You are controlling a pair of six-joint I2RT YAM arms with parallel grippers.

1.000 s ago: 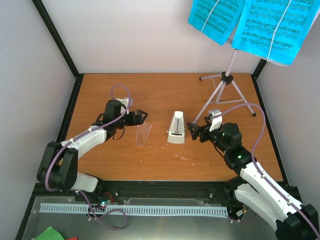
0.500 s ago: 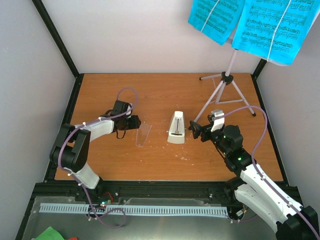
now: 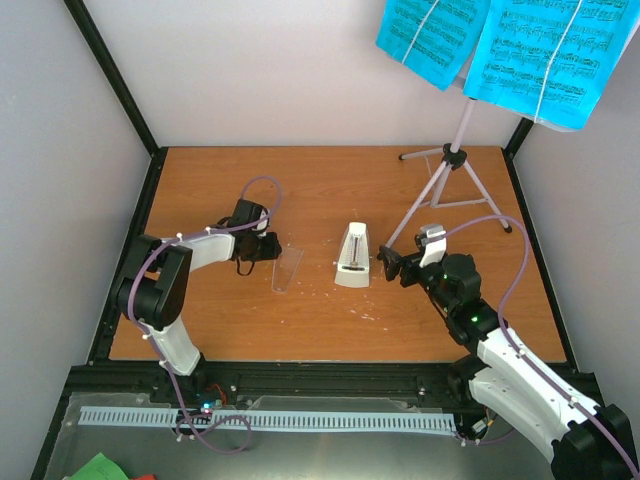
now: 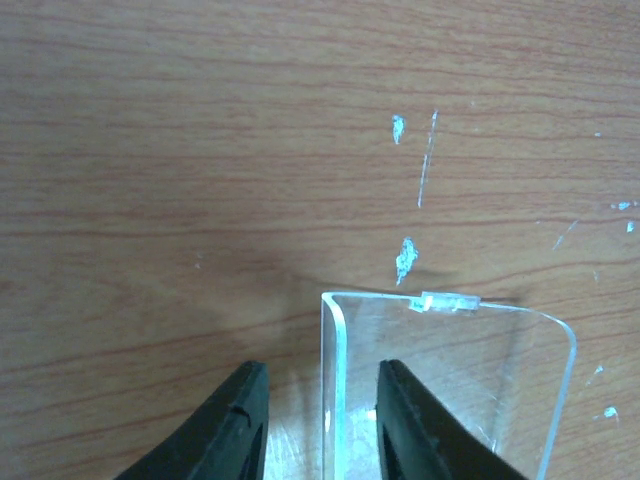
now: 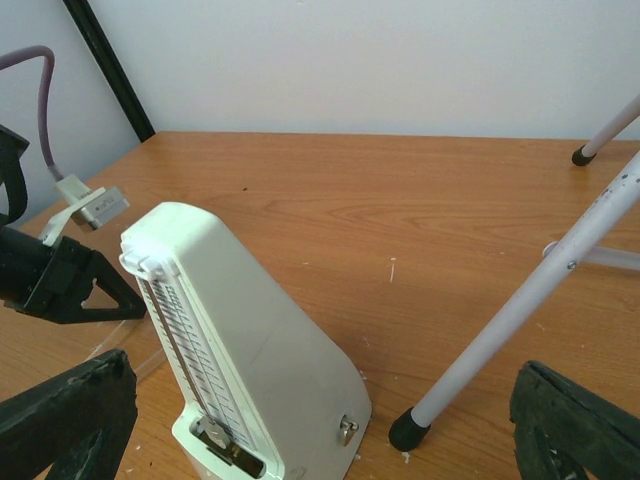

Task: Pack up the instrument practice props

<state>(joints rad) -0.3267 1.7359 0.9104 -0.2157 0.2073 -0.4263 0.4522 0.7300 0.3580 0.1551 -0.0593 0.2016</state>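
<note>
Left gripper (image 3: pixel 270 246) sits low on a folded arm, jaws narrowly apart, while right gripper (image 3: pixel 388 265), arm outstretched, spreads its jaws wide.

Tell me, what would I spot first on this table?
The bright cyan music pages hang up high at the back right on a pale tripod stand. A white metronome stands mid-table, and the left fingers straddle one wall of a clear cover beside it.

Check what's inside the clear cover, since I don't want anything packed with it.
One finger of the left gripper reaches inside the cover; otherwise only table shows through. Its lower part is out of the wrist view.
</note>
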